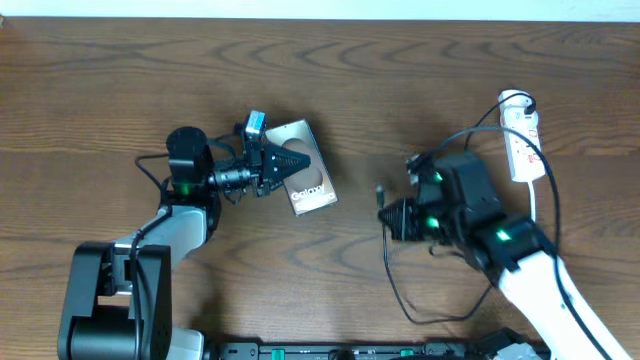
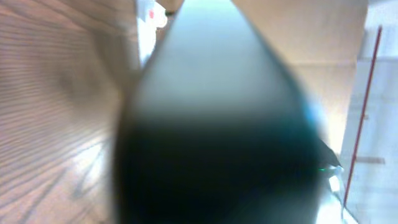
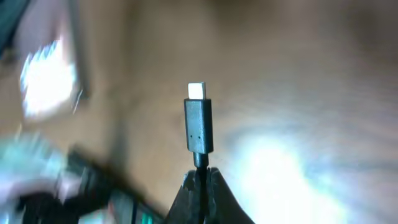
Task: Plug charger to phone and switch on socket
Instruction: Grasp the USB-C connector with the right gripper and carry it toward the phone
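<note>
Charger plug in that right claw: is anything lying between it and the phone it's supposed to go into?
Nothing visible does. The right gripper pinches the charger just behind its plug, the left gripper holds the phone, and the overhead view shows only bare wooden table between plug and phone.

Phone lettering: I read white "Galaxy" on the face of the phone (image 1: 315, 185), left of the desk's middle and nearer the far edge. The word runs slantwise.
Phone mark: a pale oval sits beside the lettering. I make out no letters in it.
Socket markings: red marks on the white socket (image 1: 522, 140) by the far right corner, too small for me to read.
Charger tip: two tiny dots on the charger (image 3: 198, 127) plug, no lettering.
Left wrist view: blurred, so I read nothing.
</note>
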